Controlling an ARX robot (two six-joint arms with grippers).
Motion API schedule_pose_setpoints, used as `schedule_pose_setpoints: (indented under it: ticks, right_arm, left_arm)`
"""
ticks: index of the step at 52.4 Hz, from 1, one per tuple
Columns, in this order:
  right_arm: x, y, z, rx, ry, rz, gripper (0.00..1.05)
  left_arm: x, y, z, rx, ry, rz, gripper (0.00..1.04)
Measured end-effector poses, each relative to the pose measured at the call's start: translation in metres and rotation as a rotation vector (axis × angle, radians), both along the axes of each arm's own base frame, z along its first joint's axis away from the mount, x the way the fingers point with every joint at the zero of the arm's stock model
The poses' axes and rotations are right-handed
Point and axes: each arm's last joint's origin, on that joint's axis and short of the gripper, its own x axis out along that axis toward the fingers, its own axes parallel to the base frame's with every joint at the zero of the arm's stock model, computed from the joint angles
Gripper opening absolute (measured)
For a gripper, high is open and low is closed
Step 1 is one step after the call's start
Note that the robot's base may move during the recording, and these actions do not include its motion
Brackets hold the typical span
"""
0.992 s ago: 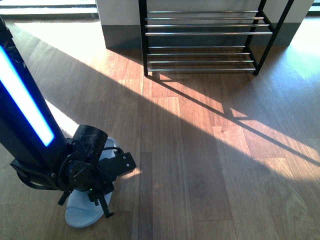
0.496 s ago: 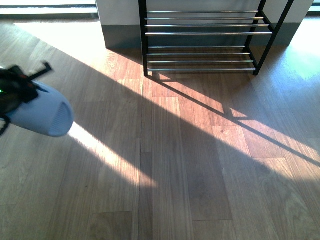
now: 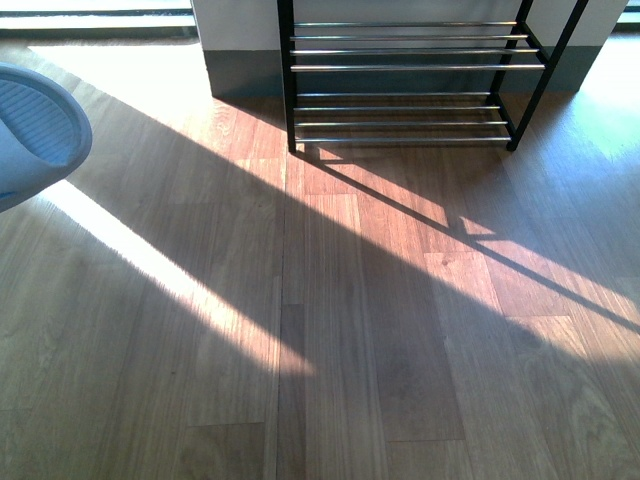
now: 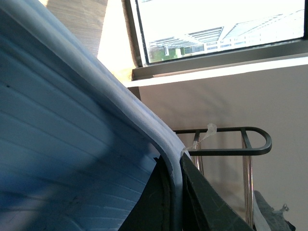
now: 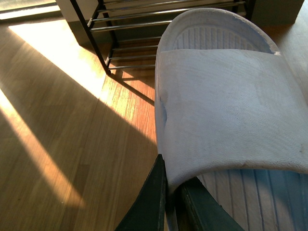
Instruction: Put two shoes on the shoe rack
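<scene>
left gripper [image 4: 174, 202] pinching the left slide [image 4: 72, 144] by its edge, up in the air | right gripper [image 5: 169, 202] clamped on the right slide [image 5: 231, 110] too | shoe rack [image 3: 410, 80] is ahead by the wall | imo carry level, lay soles flat across the bars

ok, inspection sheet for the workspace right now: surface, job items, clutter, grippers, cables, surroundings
Surface: wood plank floor, bare, sun stripes and shadows.
Job's things: shoe rack by the wall, a grey item on its top bars; one pale blue slide held up at front view's left edge, a second slide also lifted. No sneakers seen.
Clutter: nothing seen.
Grippers: left gripper pinches its slide's edge; right gripper pinches its slide's strap.
Cables: nothing seen.
Surroundings: windows beside a pale wall.
</scene>
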Motion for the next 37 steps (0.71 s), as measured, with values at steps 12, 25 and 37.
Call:
schedule_pose_setpoints:
  ticks: [12,25,37]
  right_arm:
    - [0.0,0.0,0.0,0.0,0.0,0.0,0.01]
    - [0.0,0.0,0.0,0.0,0.0,0.0,0.01]
    - [0.0,0.0,0.0,0.0,0.0,0.0,0.01]
  left_arm:
    - [-0.011,0.001,-0.005,-0.028,0.029,0.001,0.02]
    - [-0.023,0.001,-0.01,-0.054,0.057,0.008,0.02]
    - [-0.032,0.002,-0.011,-0.072,0.066,0.017,0.02]
